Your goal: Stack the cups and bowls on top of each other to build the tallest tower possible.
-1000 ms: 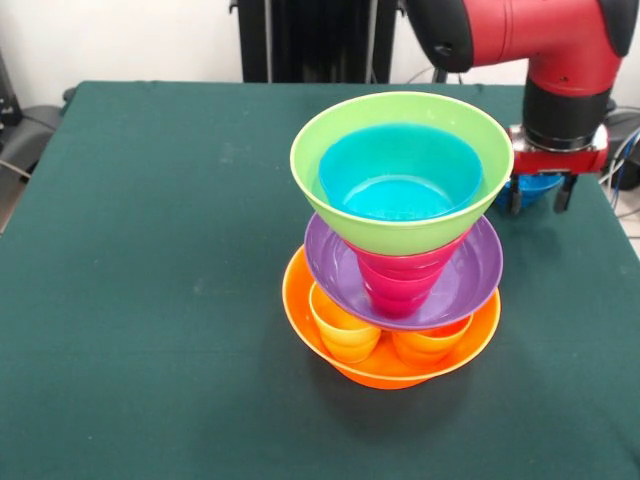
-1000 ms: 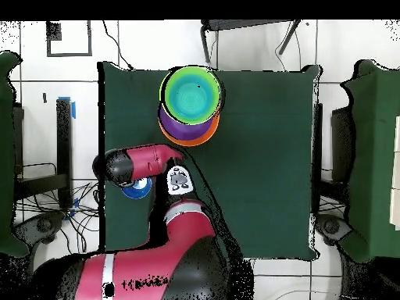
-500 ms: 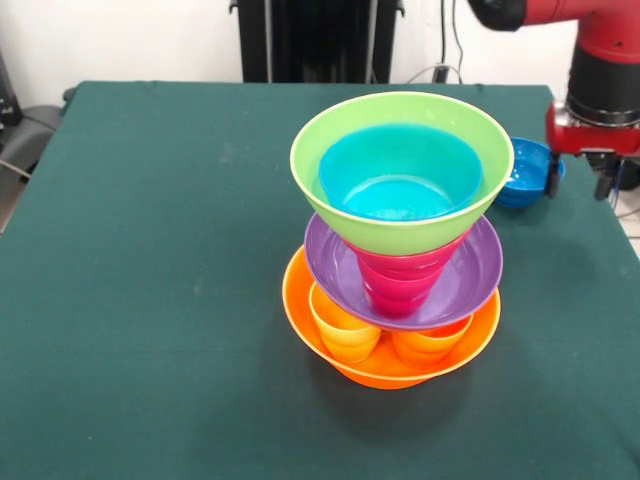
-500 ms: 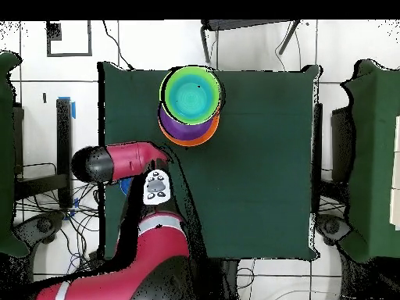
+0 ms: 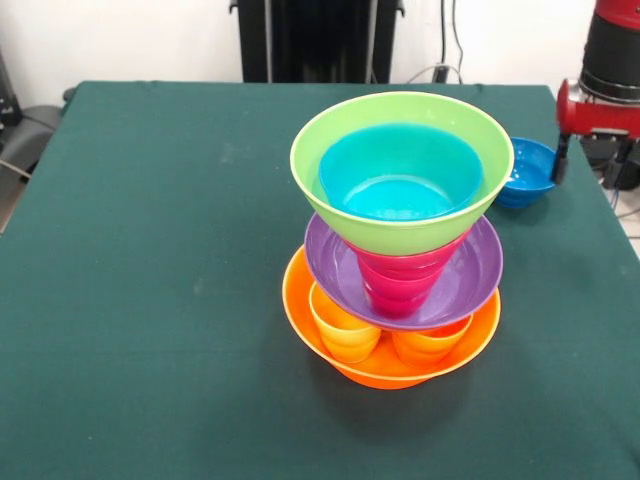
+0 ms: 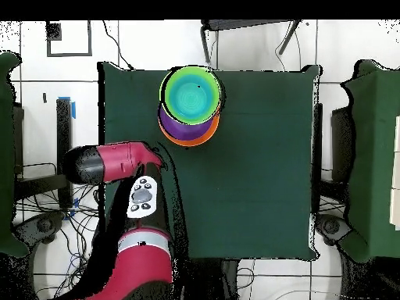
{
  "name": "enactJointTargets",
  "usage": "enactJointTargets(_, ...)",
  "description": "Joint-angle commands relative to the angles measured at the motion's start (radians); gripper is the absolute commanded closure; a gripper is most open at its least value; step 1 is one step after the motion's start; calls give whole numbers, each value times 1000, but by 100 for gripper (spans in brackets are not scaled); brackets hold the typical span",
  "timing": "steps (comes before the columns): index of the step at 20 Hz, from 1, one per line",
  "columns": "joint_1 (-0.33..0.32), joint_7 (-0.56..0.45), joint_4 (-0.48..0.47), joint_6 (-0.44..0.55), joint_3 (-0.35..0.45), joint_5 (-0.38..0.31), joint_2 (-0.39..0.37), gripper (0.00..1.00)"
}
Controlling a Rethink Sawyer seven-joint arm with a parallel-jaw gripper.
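The tower (image 5: 400, 240) stands mid-table; it also shows in the overhead view (image 6: 190, 100). Its base is the large orange bowl (image 5: 385, 372), holding an orange cup (image 5: 430, 345) and a yellow cup (image 5: 343, 332). On these rests the purple bowl (image 5: 470, 275), then a red cup (image 5: 400, 285), then the lime green bowl (image 5: 330, 140) with the light blue bowl (image 5: 400, 175) inside. The dark blue bowl (image 5: 527, 172) sits alone on the cloth to the right. My gripper (image 5: 592, 165) hangs open and empty just right of it, at the table's edge. The light green cup and the red bowl are hidden.
The green table cloth (image 5: 150, 250) ends close to the dark blue bowl on the right. The black pedestal (image 5: 315, 40) stands behind the table. In the overhead view my arm (image 6: 109, 164) reaches out past the table's left edge.
My gripper has moved from over the dark blue bowl to the right and off it. The bowl stays on the cloth. The tower has not moved.
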Motion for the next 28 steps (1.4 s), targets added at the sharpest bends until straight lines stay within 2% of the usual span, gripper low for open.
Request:
enactJointTargets(1,21,198,-27,95,-64,21,62,0)
enactJointTargets(9,75,231,-9,77,-129,41,74,0)
enactJointTargets(18,97,223,48,-1,-88,108,108,0)
enactJointTargets(28,122,220,57,-14,-91,165,117,0)
